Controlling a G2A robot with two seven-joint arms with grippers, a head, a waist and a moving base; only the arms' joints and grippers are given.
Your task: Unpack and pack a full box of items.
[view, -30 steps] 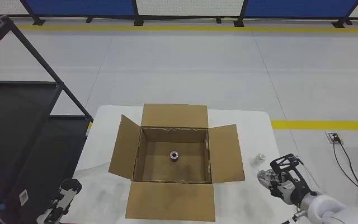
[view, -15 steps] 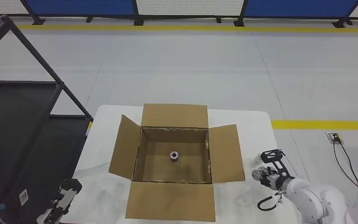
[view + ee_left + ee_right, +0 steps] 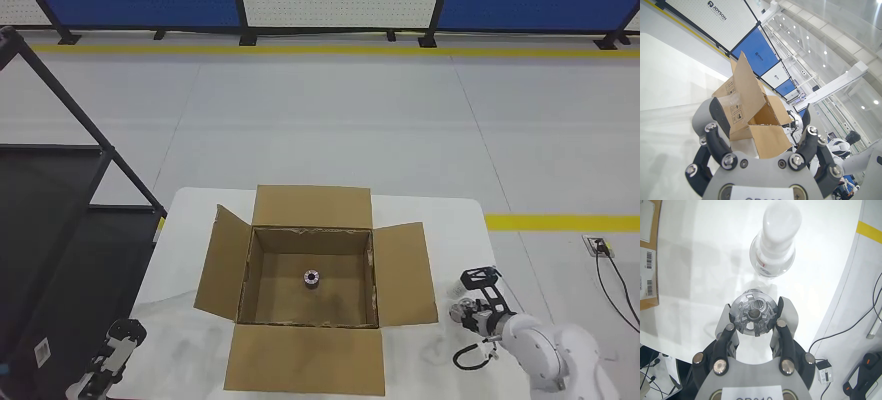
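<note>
An open cardboard box (image 3: 310, 355) stands in the middle of the white table (image 3: 455, 225), all flaps folded out. A small round part (image 3: 311, 278) lies on the box floor. My right gripper (image 3: 754, 311) is over the table to the right of the box, shut on a grey metal gear-like part (image 3: 753, 318). Just beyond it stands a clear bottle with a white cap (image 3: 775, 247). In the top view the right gripper (image 3: 468, 310) sits off the box's right flap. My left gripper (image 3: 761, 111) hangs open and holds nothing, low at the table's front left, facing the box (image 3: 753, 106).
A black rack (image 3: 50, 250) stands left of the table. The table's right edge (image 3: 848, 266) curves close to the bottle, with cables and small devices on the floor beyond. The box's right flap (image 3: 647, 256) lies near the right gripper.
My right gripper, still holding the metal part, has moved left and a little back toward the bottle and the box's right flap. The left arm has not moved.
</note>
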